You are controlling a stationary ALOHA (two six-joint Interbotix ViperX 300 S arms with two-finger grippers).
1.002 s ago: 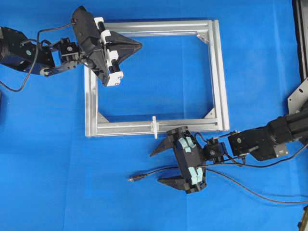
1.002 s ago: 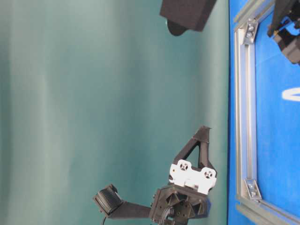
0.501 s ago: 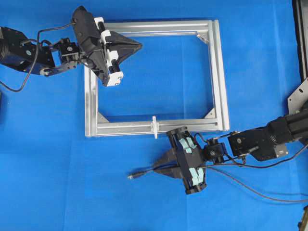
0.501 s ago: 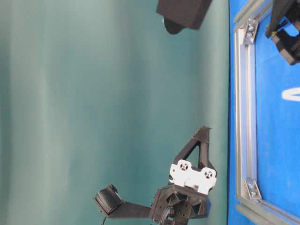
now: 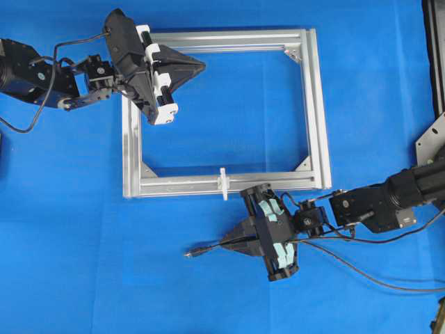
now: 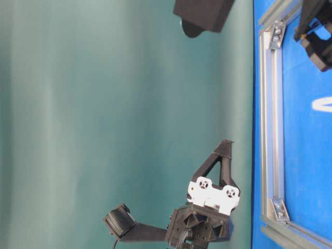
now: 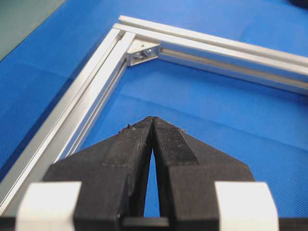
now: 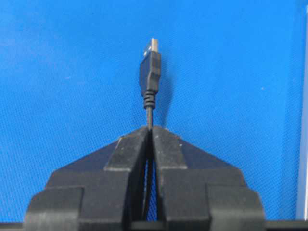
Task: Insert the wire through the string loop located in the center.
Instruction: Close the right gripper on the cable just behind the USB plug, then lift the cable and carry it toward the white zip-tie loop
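The wire [image 5: 208, 248] is a thin black cable on the blue mat, ending in a dark plug [image 8: 150, 67] with a metal tip. My right gripper [image 5: 224, 243] is shut on the wire just behind the plug, which sticks out past the fingertips [image 8: 150, 129]. The string loop [image 5: 223, 183], small and white, stands upright on the near bar of the silver frame [image 5: 316, 104], a short way up from the right gripper. My left gripper [image 5: 201, 65] hovers over the frame's upper left corner, shut with nothing in it [image 7: 152, 118].
The wire's slack trails right across the mat toward the lower right edge [image 5: 368, 278]. A corner bracket [image 7: 143, 52] sits ahead of the left fingers. A metal bracket [image 5: 431, 139] and dark equipment line the right edge.
My right gripper's jaws have closed from wide open onto the wire behind the plug. The plug shifted slightly. The left arm has not moved.
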